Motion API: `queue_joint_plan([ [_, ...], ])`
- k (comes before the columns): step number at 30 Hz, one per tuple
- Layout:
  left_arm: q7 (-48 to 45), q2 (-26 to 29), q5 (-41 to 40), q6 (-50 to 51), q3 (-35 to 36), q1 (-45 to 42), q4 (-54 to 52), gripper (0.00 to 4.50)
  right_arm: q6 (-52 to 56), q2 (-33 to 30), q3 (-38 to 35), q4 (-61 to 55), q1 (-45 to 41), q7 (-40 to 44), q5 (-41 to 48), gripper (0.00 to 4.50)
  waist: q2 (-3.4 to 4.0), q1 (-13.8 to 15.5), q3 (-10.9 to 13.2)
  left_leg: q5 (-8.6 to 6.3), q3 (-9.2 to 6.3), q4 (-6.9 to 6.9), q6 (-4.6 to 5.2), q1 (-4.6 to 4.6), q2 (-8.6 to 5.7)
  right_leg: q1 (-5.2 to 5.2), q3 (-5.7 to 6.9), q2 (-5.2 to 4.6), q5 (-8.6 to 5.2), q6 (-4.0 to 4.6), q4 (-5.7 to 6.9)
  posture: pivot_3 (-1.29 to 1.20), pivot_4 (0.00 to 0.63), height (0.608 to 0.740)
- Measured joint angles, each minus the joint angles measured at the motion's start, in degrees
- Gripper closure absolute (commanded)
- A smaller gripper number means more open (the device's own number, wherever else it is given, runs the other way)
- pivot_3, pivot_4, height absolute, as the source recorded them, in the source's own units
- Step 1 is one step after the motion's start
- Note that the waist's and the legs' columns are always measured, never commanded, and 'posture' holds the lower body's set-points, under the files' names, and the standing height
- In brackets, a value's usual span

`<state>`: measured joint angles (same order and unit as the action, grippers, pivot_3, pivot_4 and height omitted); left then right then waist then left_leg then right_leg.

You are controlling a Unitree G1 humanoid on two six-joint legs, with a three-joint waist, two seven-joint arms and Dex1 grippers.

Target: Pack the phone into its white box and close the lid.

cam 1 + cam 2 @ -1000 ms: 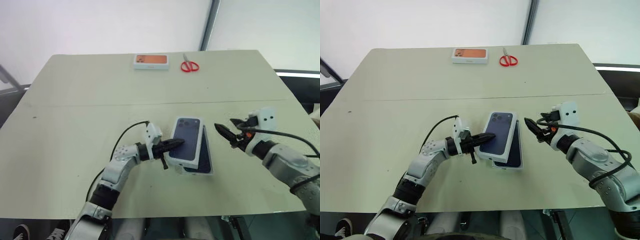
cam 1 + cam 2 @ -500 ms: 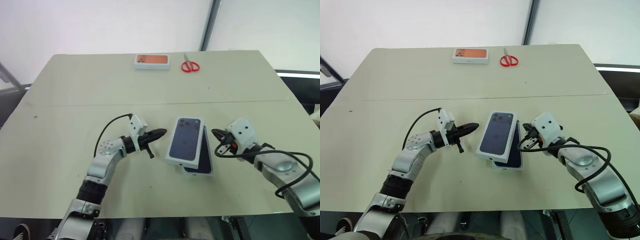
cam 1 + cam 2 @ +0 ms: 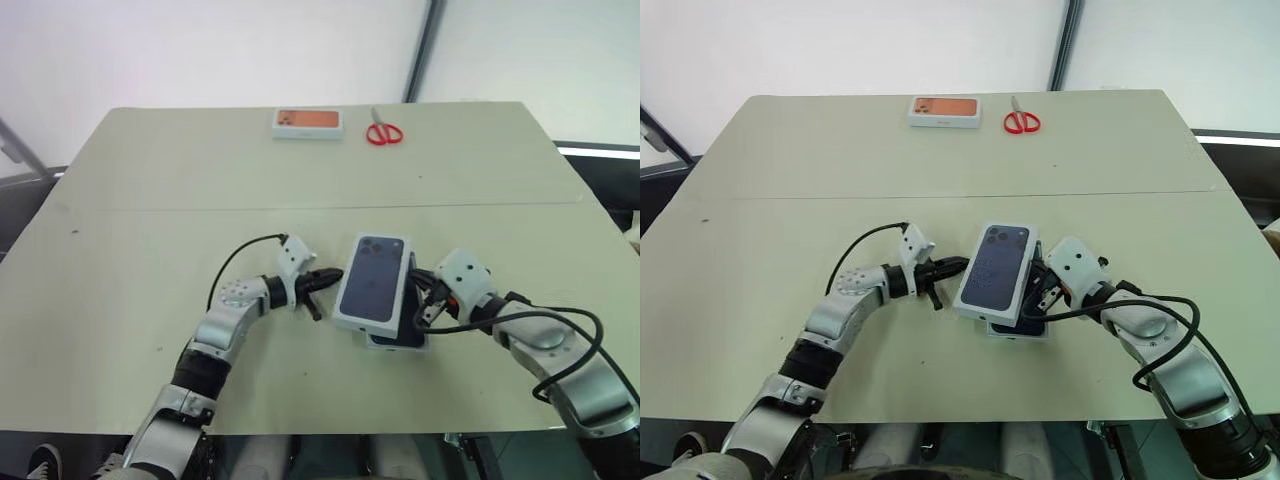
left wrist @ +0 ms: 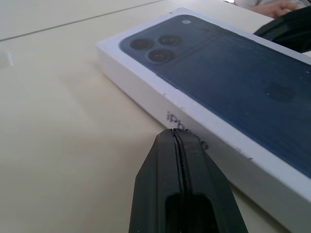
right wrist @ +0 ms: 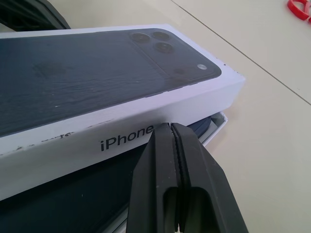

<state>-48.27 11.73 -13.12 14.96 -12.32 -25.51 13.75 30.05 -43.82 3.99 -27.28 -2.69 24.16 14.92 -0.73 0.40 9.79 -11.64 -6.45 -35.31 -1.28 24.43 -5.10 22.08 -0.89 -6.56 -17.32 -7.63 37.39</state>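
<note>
L pincer (image 3: 328, 274) shut at lid (image 3: 373, 279) edge, R pincer (image 5: 171, 127) shut opposite, lid askew

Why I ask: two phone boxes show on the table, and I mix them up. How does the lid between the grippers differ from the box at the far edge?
The lid bears a dark blue phone picture; the far box bears an orange one. The lid lies askew over the white box, with the left gripper and right gripper at its sides; the far box lies flat, untouched, beside red scissors. Both are white-edged rectangles.
</note>
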Motion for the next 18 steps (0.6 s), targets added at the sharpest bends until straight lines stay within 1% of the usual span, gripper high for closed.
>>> queue_joint_plan([
  [10, -0.7, -1.4, 0.1, 1.6, -0.5, 0.0, -0.6, 4.50, 0.1, 0.2, -1.2, 0.0, 0.7, 1.8, -2.8, 4.48, 0.00, 0.3, 0.0, 0.00, 0.00, -0.03, -0.01, -0.01, 0.00, -0.03, 0.00, 0.00, 0.00, 0.00, 0.01, 0.00, 0.150, 0.740],
  [18, -0.6, -3.2, 0.1, 3.8, -2.6, 0.0, -2.3, 4.50, 0.0, -0.1, -4.9, 0.0, 3.7, 3.9, -4.5, 4.48, 0.00, 0.3, 0.0, 0.00, -0.01, -0.06, -0.01, -0.01, 0.00, -0.04, 0.01, 0.01, 0.01, -0.01, 0.02, 0.00, 0.150, 0.740],
])
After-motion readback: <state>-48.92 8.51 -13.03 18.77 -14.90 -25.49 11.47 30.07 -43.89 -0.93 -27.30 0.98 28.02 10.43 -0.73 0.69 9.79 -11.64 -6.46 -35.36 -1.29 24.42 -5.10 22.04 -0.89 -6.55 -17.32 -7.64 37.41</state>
